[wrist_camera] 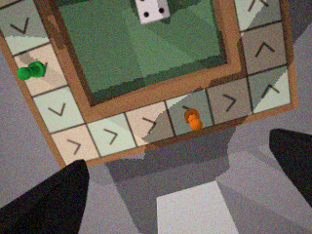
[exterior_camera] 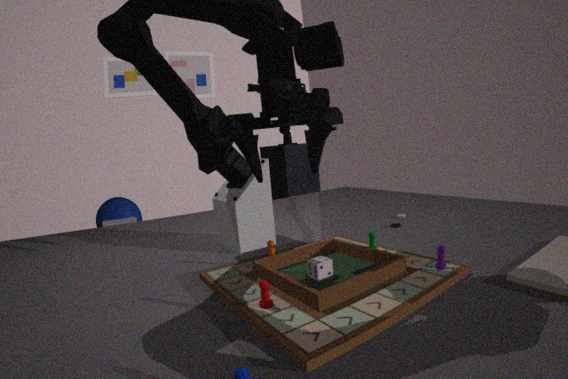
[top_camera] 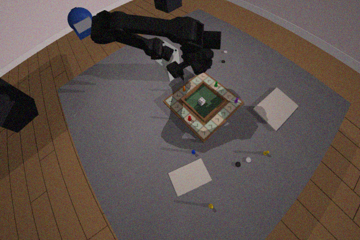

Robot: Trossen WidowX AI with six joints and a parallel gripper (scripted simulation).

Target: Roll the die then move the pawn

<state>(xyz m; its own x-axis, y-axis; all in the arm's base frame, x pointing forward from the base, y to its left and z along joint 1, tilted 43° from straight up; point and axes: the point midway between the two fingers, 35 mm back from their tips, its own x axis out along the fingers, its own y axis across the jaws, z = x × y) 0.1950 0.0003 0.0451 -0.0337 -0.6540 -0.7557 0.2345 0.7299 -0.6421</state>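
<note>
The red pawn point(top_camera: 189, 118) point(exterior_camera: 264, 295) stands upright on the board point(top_camera: 203, 133) point(exterior_camera: 314, 334) point(wrist_camera: 73, 144), on its near-left side, two squares from the near corner; nothing touches it. The white die point(top_camera: 201, 101) point(exterior_camera: 319, 267) point(wrist_camera: 152, 11) rests inside the tray point(top_camera: 215, 110) point(exterior_camera: 362, 289) point(wrist_camera: 161, 87). The wrist view cuts the die off; two pips and part of another show, so the full top count is unclear. My gripper point(top_camera: 190, 75) point(exterior_camera: 287, 176) point(wrist_camera: 178, 153) is wide open and empty, high beyond the board's back-left edge, well away from the red pawn.
Upright on the board are an orange pawn point(top_camera: 184, 88) point(exterior_camera: 272, 248) point(wrist_camera: 194, 119), a green pawn point(top_camera: 216, 84) point(exterior_camera: 372, 240) point(wrist_camera: 32, 71) and a purple pawn point(top_camera: 236, 100) point(exterior_camera: 440, 257). A blue piece point(top_camera: 193, 152) and two pale panels point(top_camera: 189, 176) point(top_camera: 276, 108) lie outside it.
</note>
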